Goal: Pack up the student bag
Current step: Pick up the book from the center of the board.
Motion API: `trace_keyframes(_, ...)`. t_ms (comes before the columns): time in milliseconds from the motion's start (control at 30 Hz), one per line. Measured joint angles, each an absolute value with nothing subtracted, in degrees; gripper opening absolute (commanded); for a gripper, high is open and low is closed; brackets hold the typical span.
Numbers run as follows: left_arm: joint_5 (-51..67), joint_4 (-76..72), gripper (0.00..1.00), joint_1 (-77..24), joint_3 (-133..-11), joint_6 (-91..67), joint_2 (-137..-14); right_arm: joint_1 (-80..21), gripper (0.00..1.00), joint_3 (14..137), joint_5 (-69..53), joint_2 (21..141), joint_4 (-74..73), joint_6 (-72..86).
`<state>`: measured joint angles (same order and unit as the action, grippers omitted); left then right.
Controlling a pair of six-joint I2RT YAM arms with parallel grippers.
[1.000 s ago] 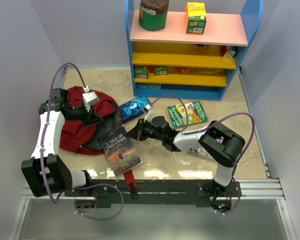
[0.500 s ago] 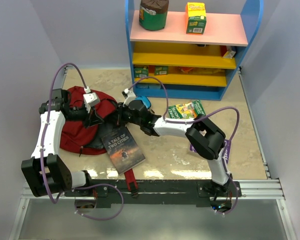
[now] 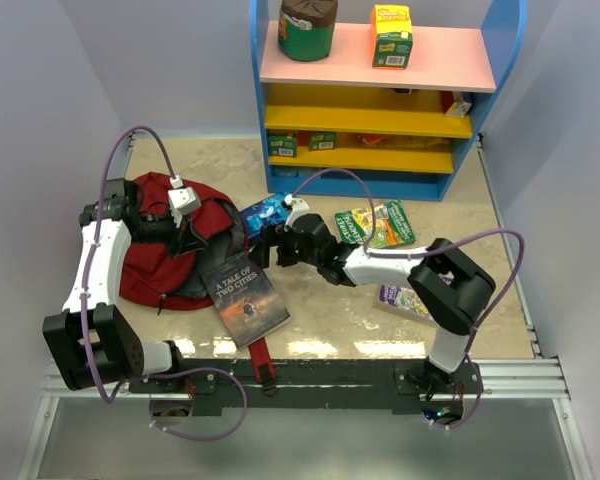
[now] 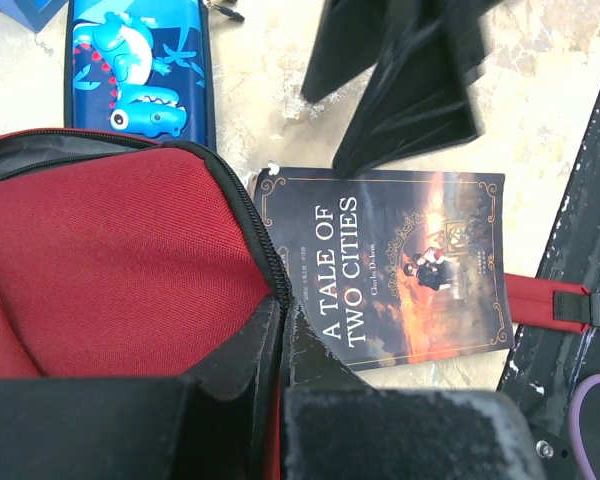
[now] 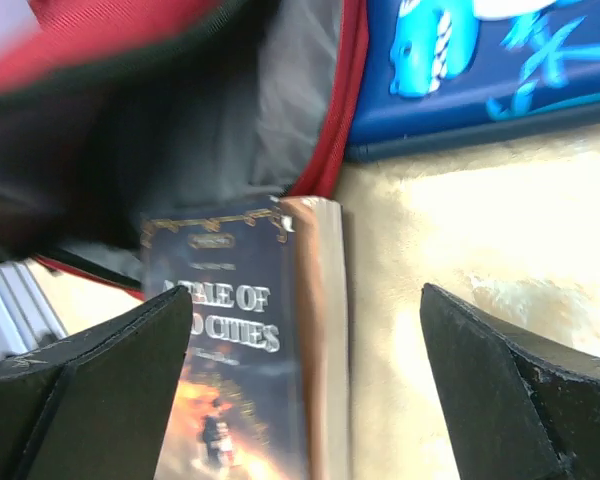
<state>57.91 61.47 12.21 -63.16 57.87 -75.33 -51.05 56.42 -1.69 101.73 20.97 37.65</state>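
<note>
A red strap [image 3: 261, 362] of the bag [image 3: 145, 262] trails to the near edge of the tabletop. Just beyond it a paperback [image 3: 245, 298] lies flat, its far end against the lip of the bag's mouth.

The bag is slumped on the left part of the tabletop, close to the left edge. Its zipped opening is turned right, toward the middle of the tabletop and the paperback. The long axis appears to run from the far left to the near right, though the slack shape leaves this uncertain.

The bag is judged soft, light and shapeless, so the mouth will sag shut unless it is held up. The zipper rim [image 4: 242, 205] is the firmest place to take hold, and there the left gripper [image 4: 282, 325] is closed, pinching the lip and lifting it so that grey lining [image 5: 285, 100] is exposed. The smooth fabric panels would be expected to slip or bunch.

The right gripper [image 3: 267, 250] hangs with its jaws spread wide over the paperback's far end, holding nothing.

Farther off, a blue pencil case [image 3: 270, 213] lies just beside the bag's far right side, before the shelf [image 3: 380, 110] at the far edge.
</note>
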Motion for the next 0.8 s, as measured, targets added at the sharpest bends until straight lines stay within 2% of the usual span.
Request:
trace_keyframes(233,57.93,61.95,0.00,12.21,-63.33,58.11,-75.33,-48.93,0.99,59.13,-11.16,111.98,23.68,34.44)
trace_keyframes(600,58.06,62.46,0.00,12.19,-64.18,58.13,-76.55,-46.59,0.95,66.52,-28.69,121.05,30.41,29.47)
trace_keyframes(700,58.11,62.61,0.00,12.19,-64.47,58.13,-76.55,-46.59,0.85,66.81,-32.34,121.80,31.11,27.92)
trace_keyframes(733,58.11,62.65,0.00,12.19,-64.51,58.13,-76.55,-46.59,0.69,66.81,-33.12,121.82,30.83,27.49)
trace_keyframes(767,58.11,62.67,0.00,12.19,-64.51,58.13,-76.55,-46.57,0.58,66.81,-34.02,121.97,30.70,27.09)
trace_keyframes(800,58.11,62.67,0.00,12.19,-64.51,58.13,-76.55,-46.50,0.43,66.81,-34.74,122.21,30.61,26.65)
